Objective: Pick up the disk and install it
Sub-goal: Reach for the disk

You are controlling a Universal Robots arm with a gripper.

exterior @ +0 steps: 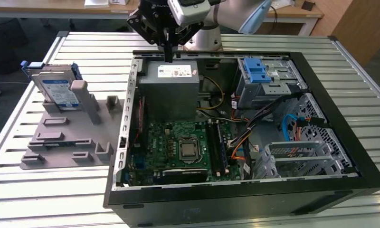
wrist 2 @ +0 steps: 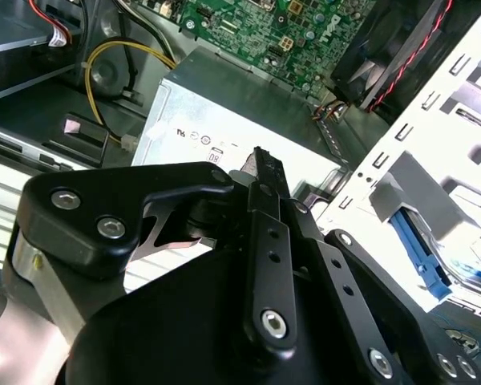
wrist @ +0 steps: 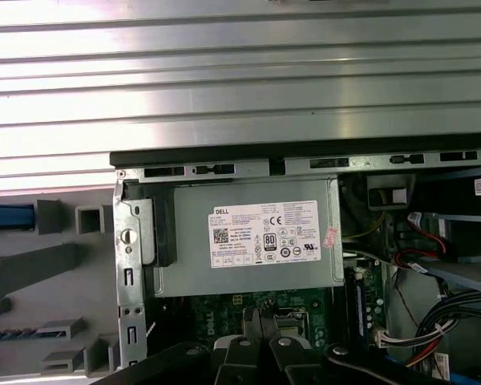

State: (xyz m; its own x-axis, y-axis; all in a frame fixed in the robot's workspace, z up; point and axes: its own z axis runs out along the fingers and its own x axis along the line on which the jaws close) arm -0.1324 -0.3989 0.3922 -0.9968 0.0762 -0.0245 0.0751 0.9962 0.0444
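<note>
The disk [exterior: 55, 90], silver with a blue-and-white label and blue side rails, stands on edge in a grey holder [exterior: 70, 137] on the table at the exterior view's left, beside the open computer case [exterior: 241, 199]. My gripper [exterior: 169, 56] hangs over the case's back edge, just above the grey power supply box [exterior: 171, 92] and well to the exterior view's right of the disk. Its black fingers are pressed together with nothing between them. In both wrist views the fingertips [wrist 2: 260, 158] [wrist: 260, 317] point at the power supply [wrist: 248, 241], and part of the disk's blue rail [wrist 2: 421, 249] shows.
Inside the case lie the green motherboard [exterior: 184, 147], loose cables [exterior: 291, 126] and a silver drive cage with a blue latch [exterior: 261, 75] at the back right. The slatted metal table [exterior: 51, 190] runs around the case. Desks stand behind the arm.
</note>
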